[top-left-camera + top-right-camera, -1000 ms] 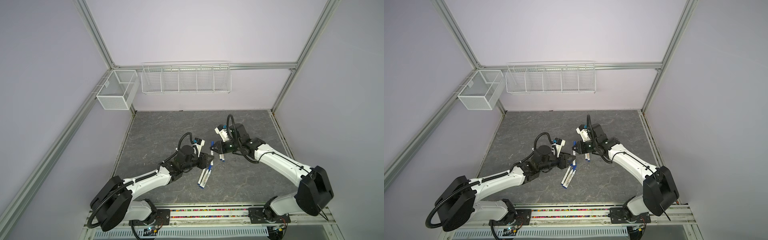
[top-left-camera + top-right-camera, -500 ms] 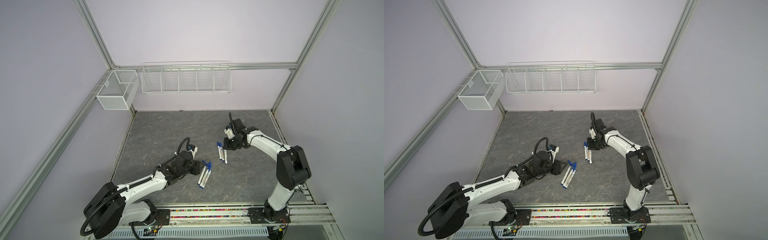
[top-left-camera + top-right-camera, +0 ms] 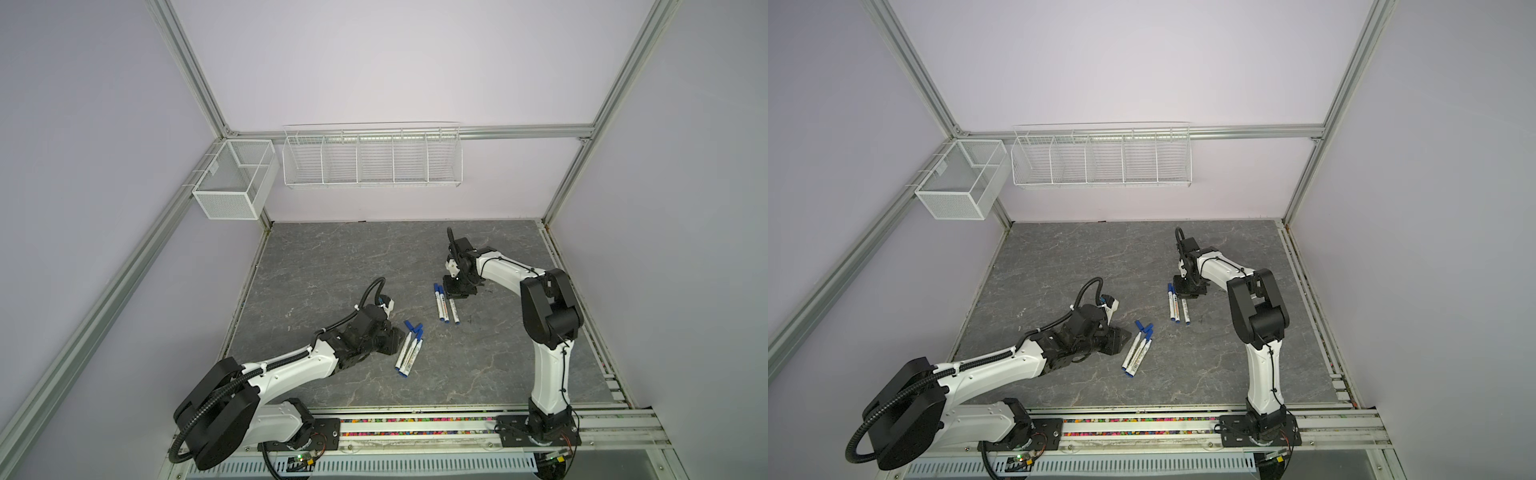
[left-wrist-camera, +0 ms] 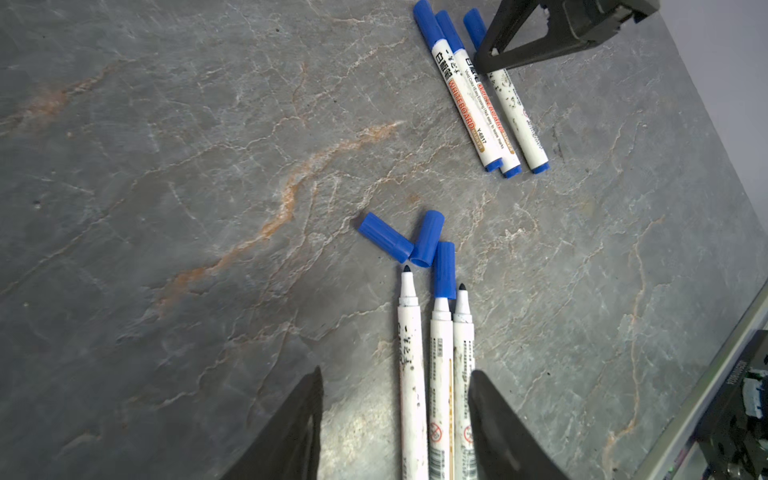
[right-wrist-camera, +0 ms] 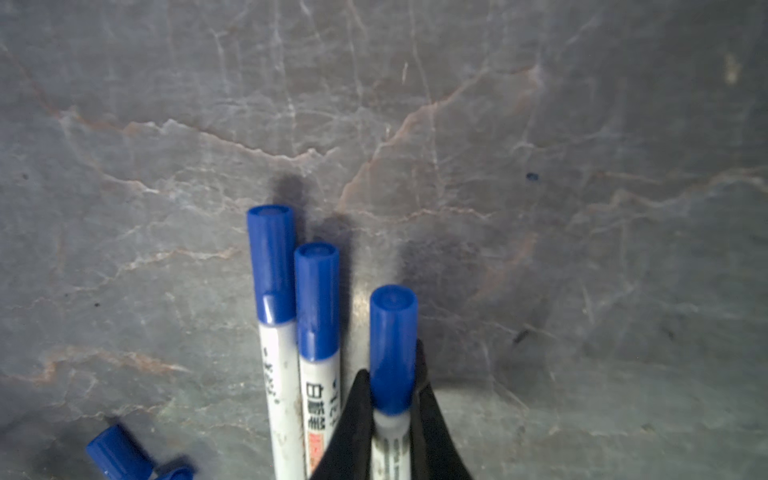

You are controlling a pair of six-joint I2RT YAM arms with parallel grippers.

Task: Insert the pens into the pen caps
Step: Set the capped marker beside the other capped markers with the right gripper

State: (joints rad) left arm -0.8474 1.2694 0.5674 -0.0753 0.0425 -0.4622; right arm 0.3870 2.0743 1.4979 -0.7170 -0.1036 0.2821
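Three white pens lie side by side on the grey table between the fingers of my open left gripper, closest to one finger. Two of them show bare black tips, and a pen cap sits on the middle pen's tip. Two loose blue pen caps lie touching just beyond them. In both top views the left gripper is low beside this group. My right gripper is shut on a capped pen resting on the table beside two other capped pens.
A white wire basket hangs on the back wall and a mesh box on the left rail. An aluminium rail with both arm bases runs along the table's front edge.
A second ago both grippers were raised close together near the middle. The right one has moved back and down to the table with its capped pen. The left one has dropped to the uncapped pens.
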